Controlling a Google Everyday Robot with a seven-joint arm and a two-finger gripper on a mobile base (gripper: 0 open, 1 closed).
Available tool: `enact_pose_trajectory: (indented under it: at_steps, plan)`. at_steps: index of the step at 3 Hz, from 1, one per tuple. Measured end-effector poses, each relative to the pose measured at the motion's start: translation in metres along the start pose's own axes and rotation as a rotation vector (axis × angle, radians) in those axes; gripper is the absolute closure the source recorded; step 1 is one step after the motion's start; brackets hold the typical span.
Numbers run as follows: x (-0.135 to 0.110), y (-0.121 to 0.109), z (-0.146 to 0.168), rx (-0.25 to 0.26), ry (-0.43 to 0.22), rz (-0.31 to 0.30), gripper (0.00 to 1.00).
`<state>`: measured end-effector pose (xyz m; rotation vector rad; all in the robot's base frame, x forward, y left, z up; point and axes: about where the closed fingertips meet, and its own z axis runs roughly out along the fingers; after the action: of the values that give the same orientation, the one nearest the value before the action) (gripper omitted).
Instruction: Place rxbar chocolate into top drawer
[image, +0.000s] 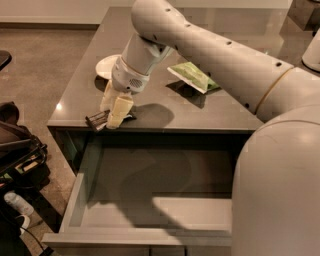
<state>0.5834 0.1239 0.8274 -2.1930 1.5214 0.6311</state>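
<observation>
Camera view: at the far left a dark bag sat on the floor. The rxbar chocolate lay on the grey counter at its front-left corner, outside the drawer. The gripper stood down on the bar. It was clenched. A white bowl sat at its 12 o'clock and a green snack bag at 2 o'clock. The top drawer stood open at 5 o'clock, just below the counter edge — the robot's arm and body covered its right end.
</observation>
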Motion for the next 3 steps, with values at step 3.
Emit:
enact_pose_trajectory:
  at_steps: [3]
  plan:
    - [-0.002,0.021,-0.013,0.038,0.001,0.032,1.0]
